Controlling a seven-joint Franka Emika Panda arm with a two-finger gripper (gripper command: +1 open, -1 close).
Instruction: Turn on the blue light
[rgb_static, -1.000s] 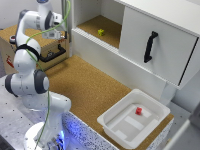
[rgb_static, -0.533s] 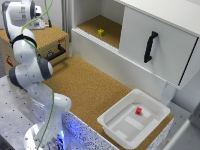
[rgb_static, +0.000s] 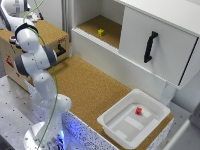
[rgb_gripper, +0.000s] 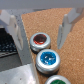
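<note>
In the wrist view the blue light (rgb_gripper: 48, 59) is a small round button with a blue cap and a pale rim, on the wooden box top. A matching red button (rgb_gripper: 40, 41) sits beside it, and a green one (rgb_gripper: 59, 80) is cut off at the picture's edge. My gripper (rgb_gripper: 40, 30) is open and empty, its two fingers (rgb_gripper: 64, 27) standing apart above the red button, just short of the blue one. In the exterior view the arm (rgb_static: 31, 55) reaches over the wooden box (rgb_static: 50, 32) at the left and hides most of the buttons.
A white bin (rgb_static: 150, 131) holding a small red block (rgb_static: 139, 110) stands at the front right of the cork surface (rgb_static: 95, 85). A cabinet behind has an open bay with a yellow block (rgb_static: 101, 32) and a door with a black handle (rgb_static: 149, 46).
The arm's hand has swung toward the exterior view's left, further over the wooden box. The bin, blocks and cabinet have not moved.
</note>
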